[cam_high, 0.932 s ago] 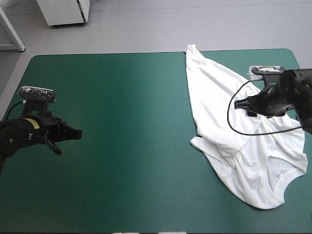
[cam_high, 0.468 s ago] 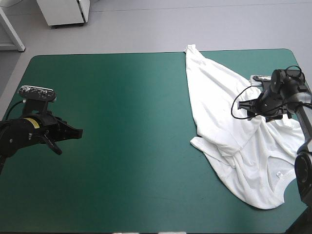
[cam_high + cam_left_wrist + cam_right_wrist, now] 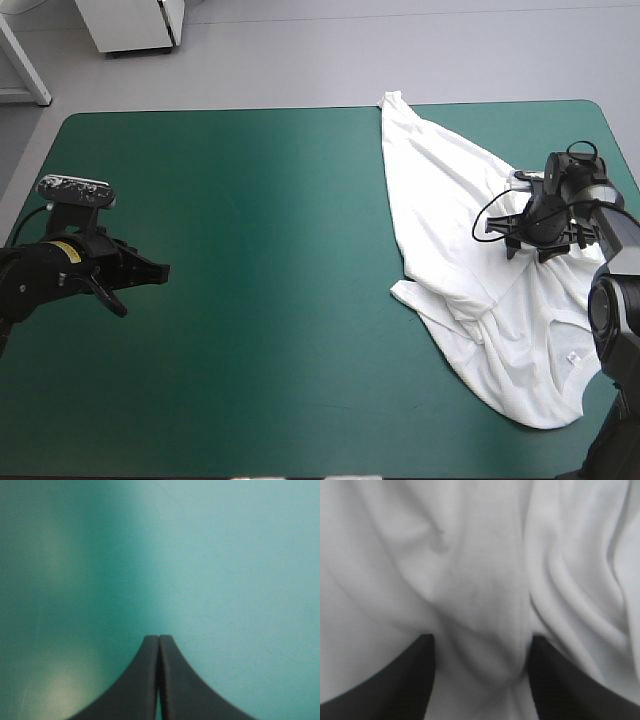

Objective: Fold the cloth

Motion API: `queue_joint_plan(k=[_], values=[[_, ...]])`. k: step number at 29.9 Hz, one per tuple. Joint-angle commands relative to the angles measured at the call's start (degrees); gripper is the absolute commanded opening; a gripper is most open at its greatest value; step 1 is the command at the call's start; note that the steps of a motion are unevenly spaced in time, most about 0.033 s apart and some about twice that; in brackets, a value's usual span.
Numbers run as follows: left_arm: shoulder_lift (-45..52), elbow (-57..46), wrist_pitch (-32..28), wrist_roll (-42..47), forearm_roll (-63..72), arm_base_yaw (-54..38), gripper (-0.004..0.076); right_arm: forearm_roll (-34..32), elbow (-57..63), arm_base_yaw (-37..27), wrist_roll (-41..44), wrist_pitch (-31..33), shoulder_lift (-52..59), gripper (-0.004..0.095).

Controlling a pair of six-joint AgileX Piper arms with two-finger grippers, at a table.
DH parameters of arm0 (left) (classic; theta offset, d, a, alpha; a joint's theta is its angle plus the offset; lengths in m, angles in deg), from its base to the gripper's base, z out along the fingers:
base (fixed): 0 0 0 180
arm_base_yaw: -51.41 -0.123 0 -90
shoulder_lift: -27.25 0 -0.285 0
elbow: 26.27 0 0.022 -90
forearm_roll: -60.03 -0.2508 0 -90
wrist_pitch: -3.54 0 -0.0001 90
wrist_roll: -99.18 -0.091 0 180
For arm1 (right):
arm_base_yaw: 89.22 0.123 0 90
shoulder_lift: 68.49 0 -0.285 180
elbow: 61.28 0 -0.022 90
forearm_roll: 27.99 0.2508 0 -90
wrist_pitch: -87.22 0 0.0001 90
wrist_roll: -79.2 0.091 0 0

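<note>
The white T-shirt (image 3: pixel 450 230) lies crumpled on the right part of the table, one narrow end reaching the far edge. My right gripper (image 3: pixel 527 243) points down onto its middle, near the table's right edge. In the right wrist view this gripper (image 3: pixel 480 647) is open, with a raised ridge of the T-shirt (image 3: pixel 470 555) between its black fingers (image 3: pixel 415 675). My left gripper (image 3: pixel 158 271) hovers far off at the table's left side, shut and empty. In its own view the left gripper (image 3: pixel 159 639) has only teal-green cover ahead of it.
The teal-green cover (image 3: pixel 280 250) stretches between the two arms. The table's right edge (image 3: pixel 625 190) runs close beside the right gripper. The T-shirt's collar end lies near the front right corner.
The right arm has lowered its gripper onto the T-shirt. The left arm has not moved.
</note>
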Motion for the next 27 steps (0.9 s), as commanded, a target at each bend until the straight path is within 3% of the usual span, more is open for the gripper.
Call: queue_joint_plan(k=[1, 3, 14, 27], values=[[0.6, 1.9, -2.8, 0.1, 0.2, -0.1, -0.0022, 3.6, -0.4, 0.0, -0.3, -1.2, -0.1, 0.0262], [0.6, 1.9, -2.8, 0.1, 0.2, -0.1, -0.0022, 2.7, -0.4, 1.1, -2.4, -0.5, -0.1, -0.0018], [0.6, 1.9, -2.8, 0.1, -0.1, -0.1, -0.0022, 3.5, -0.5, 10.2, -3.4, 2.2, 2.0, -0.0017], [0.6, 1.9, -2.7, 0.1, -0.1, -0.1, -0.0022, 9.6, -0.5, 33.1, -4.2, 3.1, 7.4, -0.0017]])
